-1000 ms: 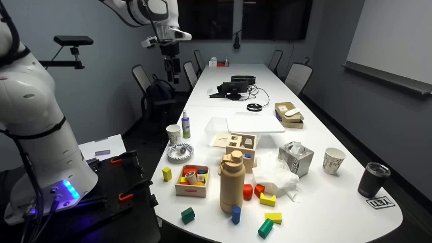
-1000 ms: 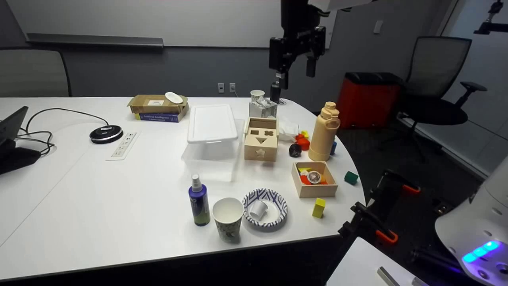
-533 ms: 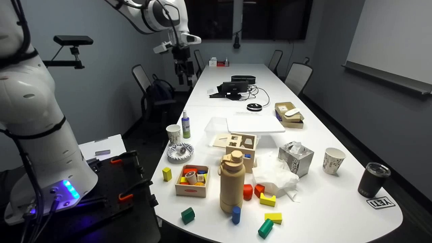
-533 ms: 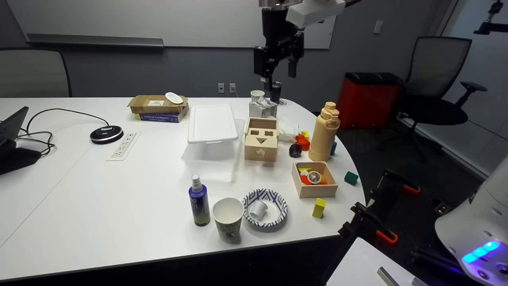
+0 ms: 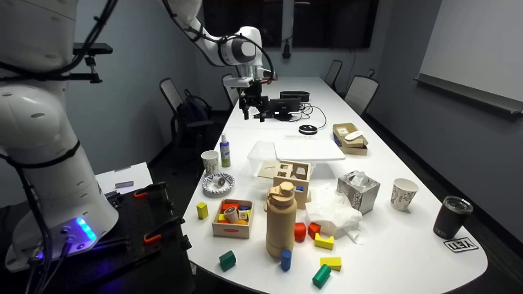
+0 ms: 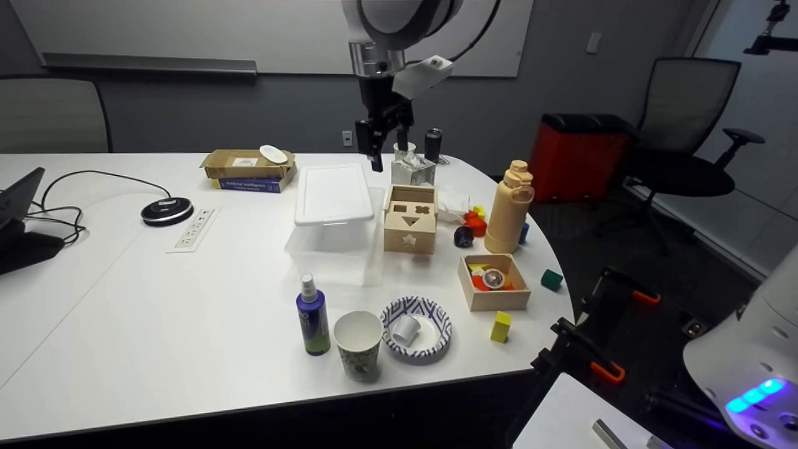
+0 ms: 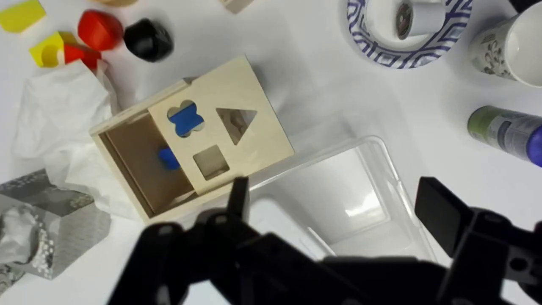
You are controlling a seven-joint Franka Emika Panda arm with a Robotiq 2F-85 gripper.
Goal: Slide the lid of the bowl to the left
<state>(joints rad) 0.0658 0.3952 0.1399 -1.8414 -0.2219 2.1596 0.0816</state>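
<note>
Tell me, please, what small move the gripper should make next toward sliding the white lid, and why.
The gripper should probably ease down toward the white lid, since it hangs open, empty and not yet in contact, and the white lid lies over only part of the clear container.

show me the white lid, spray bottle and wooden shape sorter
White lid [image 6: 333, 194], in an exterior view: centre of top.
Spray bottle [image 6: 313, 319], in an exterior view: its body.
Wooden shape sorter [image 7: 211, 135], in the wrist view: panel between holes.
</note>
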